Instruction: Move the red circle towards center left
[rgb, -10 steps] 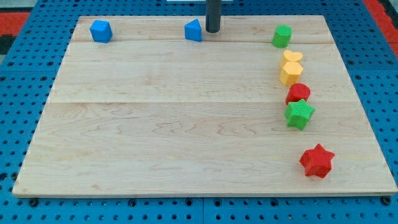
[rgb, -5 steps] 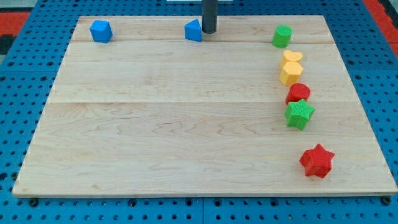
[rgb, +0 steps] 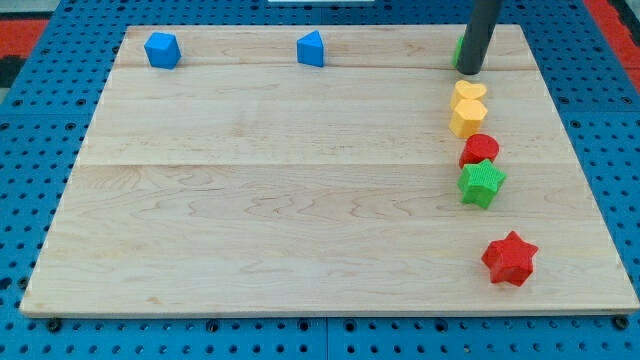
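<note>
Camera view shows the dark rod coming down from the view's top edge, leaning slightly, with my tip (rgb: 470, 71) resting on the wooden board (rgb: 280, 200) near its top-right part. The arm carries no claw, only this rod, so nothing opens or closes. The rod stands in front of a green block (rgb: 458, 50), hiding most of it; only a sliver shows at the rod's left side, and its shape cannot be made out.

Taking my tip as the landmark: directly below it, very near, lies the yellow heart (rgb: 470, 91), touching the yellow hexagon-like block (rgb: 466, 119) under it. Further below the tip sits the red circle (rgb: 481, 148), at the board's right side, its lower edge against the green star (rgb: 482, 183). Well below the tip and a little to the view's right lies the red star (rgb: 510, 258), apart from the others. Well to the view's left of the tip, at about its height, are two blue blocks: one angular blue block (rgb: 311, 48) near the top middle and another blue block (rgb: 161, 49) near the top-left corner.

Count: two blue, two yellow, two red, two green.
</note>
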